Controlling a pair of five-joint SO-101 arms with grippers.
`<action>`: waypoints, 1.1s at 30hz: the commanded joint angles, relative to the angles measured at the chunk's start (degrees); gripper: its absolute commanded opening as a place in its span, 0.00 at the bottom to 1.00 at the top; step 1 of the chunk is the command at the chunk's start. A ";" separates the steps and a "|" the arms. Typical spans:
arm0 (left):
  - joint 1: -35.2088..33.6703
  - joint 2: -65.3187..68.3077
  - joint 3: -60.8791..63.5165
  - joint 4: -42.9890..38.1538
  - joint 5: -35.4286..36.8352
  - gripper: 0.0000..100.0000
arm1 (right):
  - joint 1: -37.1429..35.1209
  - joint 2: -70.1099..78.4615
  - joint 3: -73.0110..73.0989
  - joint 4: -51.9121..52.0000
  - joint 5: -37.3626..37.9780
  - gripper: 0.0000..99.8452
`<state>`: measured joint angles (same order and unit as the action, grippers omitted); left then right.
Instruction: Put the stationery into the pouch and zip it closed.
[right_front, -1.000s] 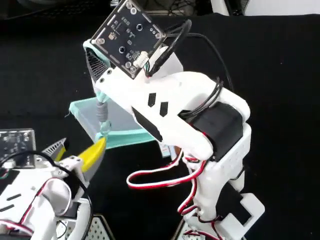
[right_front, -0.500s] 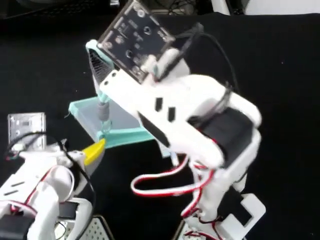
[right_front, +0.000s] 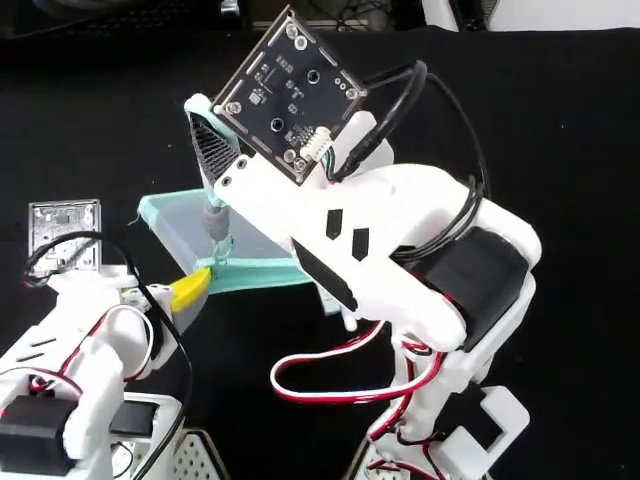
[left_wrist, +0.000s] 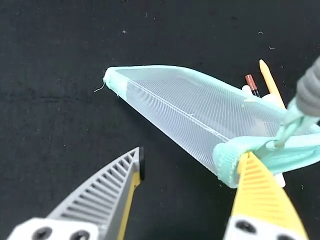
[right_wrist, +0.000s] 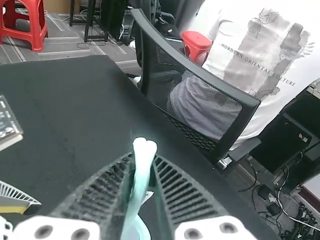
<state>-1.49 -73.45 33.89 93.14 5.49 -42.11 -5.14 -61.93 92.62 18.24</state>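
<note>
Change noted: the left end effector (right_front: 186, 291) is closing in on the pouch (right_front: 185, 222). Its yellow finger (right_front: 193, 286) is touching the pouch's nearest hem. The right arm (right_front: 400, 260) has swung a little sideways, while the pouch's outer corner is staying where it was on the table (right_front: 560, 150).

Left wrist view: the left end effector (left_wrist: 194, 154) is standing wide open and gripping nothing. The pouch (left_wrist: 190, 107) is lying between and just beyond its two fingers. Past the pouch's far edge, a dark red-tipped pen (left_wrist: 251, 83) and an orange pencil (left_wrist: 269, 74) are sticking out. Whether they are inside the pouch cannot be told.

Right wrist view: the right end effector (right_wrist: 142, 162) is clamping fully on a pale teal strip (right_wrist: 141, 150) of the pouch.

High view: the right end effector (right_front: 214, 155) is holding the pouch's strap up, and a grey pull (right_front: 213, 220) is hanging directly beneath it on a teal cord.

Surroundings: a mesh chair (right_wrist: 200, 107) and a red stool (right_wrist: 22, 22) are standing beyond the table. In the high view, the right arm is covering the ground behind its end effector, masking most of the pen and pencil.
</note>
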 joint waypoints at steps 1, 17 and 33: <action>-0.22 0.88 1.10 -1.93 -0.26 0.31 | -0.70 -0.13 -2.24 0.00 -0.26 0.01; -0.31 0.79 1.27 -6.33 -4.13 0.04 | -0.53 -0.22 -2.33 2.81 -0.26 0.01; -0.48 9.05 -10.33 -4.40 0.62 0.03 | 3.25 -12.00 -1.98 7.47 -0.53 0.01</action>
<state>-1.49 -68.53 28.62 87.87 5.41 -39.74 -16.13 -61.93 100.35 18.24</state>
